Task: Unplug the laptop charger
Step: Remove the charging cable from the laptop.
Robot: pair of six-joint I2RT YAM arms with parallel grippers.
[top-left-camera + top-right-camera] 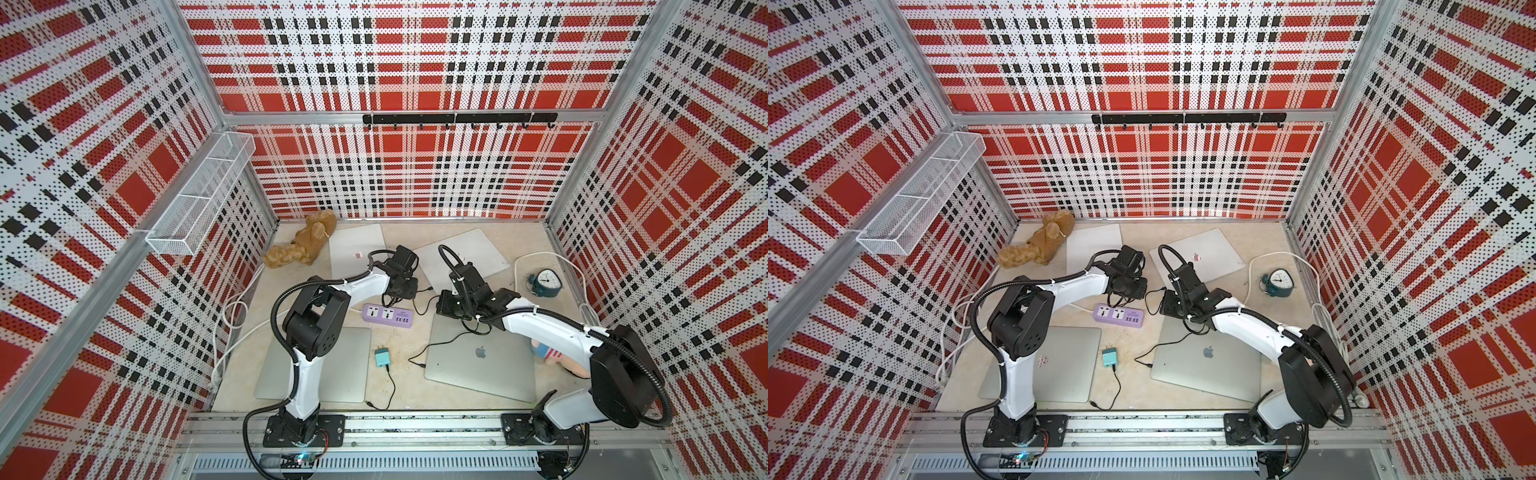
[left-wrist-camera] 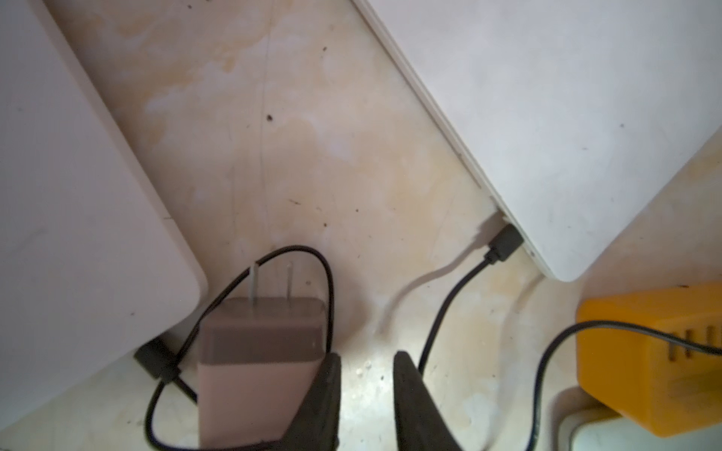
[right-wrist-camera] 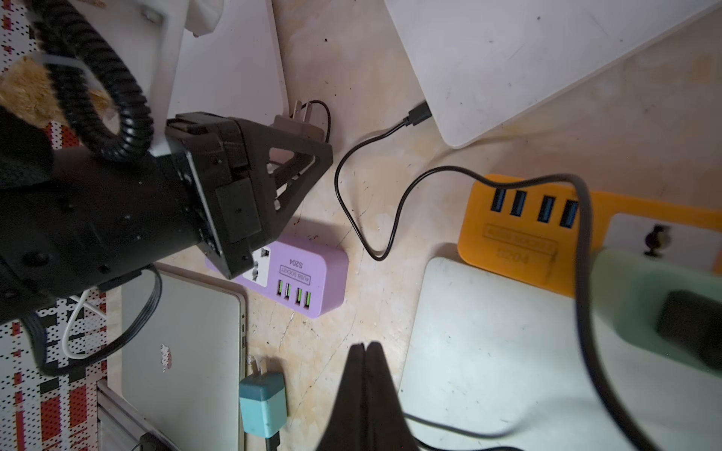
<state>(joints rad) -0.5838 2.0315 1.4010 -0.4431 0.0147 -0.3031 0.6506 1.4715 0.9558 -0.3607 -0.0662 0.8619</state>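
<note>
A brown charger lies on the table with its two prongs bare, touching the outer side of one finger of my left gripper. That gripper is open, with only bare table between its jaws. The brown charger also shows behind the left gripper in the right wrist view. A black cable plug sits in the edge of a white laptop. My right gripper is shut on nothing, hovering between two closed laptops. In a top view both grippers, left and right, hang mid-table.
A purple power strip lies between the arms. An orange power strip carries a blurred green plug. A teal charger lies loose. Silver laptops lie in front, a plush toy and clock behind.
</note>
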